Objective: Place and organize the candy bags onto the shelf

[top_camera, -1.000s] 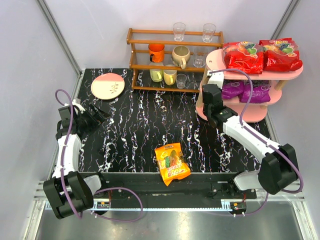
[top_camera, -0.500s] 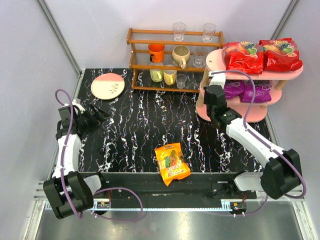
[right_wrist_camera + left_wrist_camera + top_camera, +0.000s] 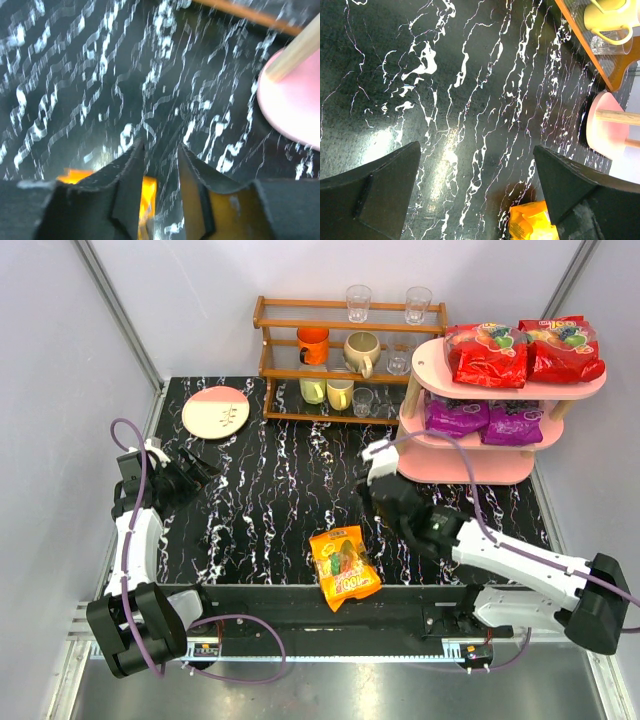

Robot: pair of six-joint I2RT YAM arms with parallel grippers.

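1. The orange candy bag lies flat on the desk at its near edge, about midway between the two arm bases and well apart from the shelf.
2. The shelf stands at the far right of the desk. Two red candy bags lie side by side on its top board, and two purple candy bags lie side by side on the middle board.
3. The right gripper hangs over the desk between the orange candy bag and the shelf, near the bag's far right corner. Its jaws stand a narrow gap apart with nothing between them. In the blurred right wrist view, a strip of the orange candy bag shows under the left finger.
4. The left gripper is spread wide and holds nothing. It hangs over the left part of the desk, well apart from the orange candy bag.
5. A wooden rack of cups and glasses stands at the far edge, just left of the shelf, and a plate lies at the far left.
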